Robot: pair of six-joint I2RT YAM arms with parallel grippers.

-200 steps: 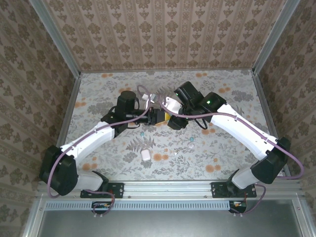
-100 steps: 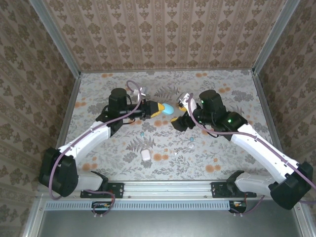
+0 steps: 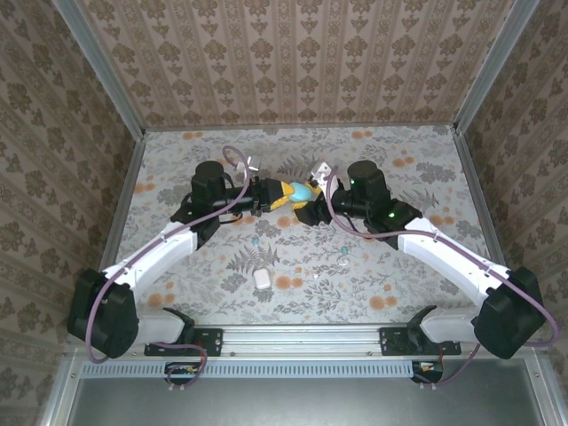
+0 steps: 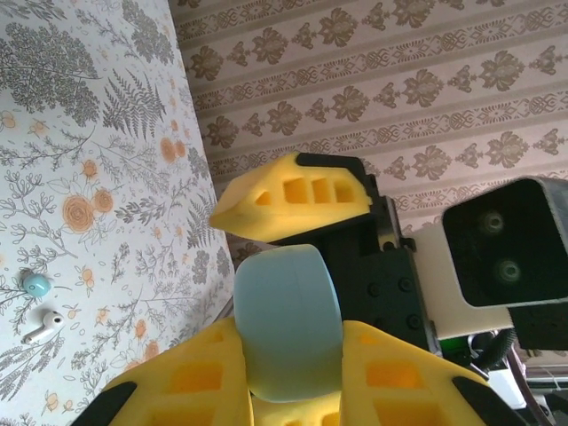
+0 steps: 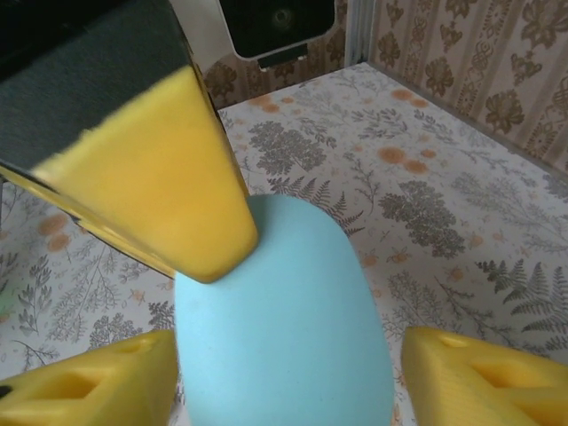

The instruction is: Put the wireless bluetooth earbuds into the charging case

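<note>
My left gripper is shut on a pale teal charging case and holds it above the table's far middle. In the left wrist view the case sits clamped between the yellow fingers. My right gripper stands open around the same case, with a small gap on each side. A teal earbud and a whitish earbud lie on the table. From above, one teal bud lies left of centre, and a teal bud and a whitish bud lie right of it.
A white charging case lies on the floral table near the front centre. A small pale piece lies to its right. Patterned walls close in the table at the back and on both sides.
The right gripper has moved left and now straddles the teal case. The left gripper has shifted slightly left, still holding the case.
</note>
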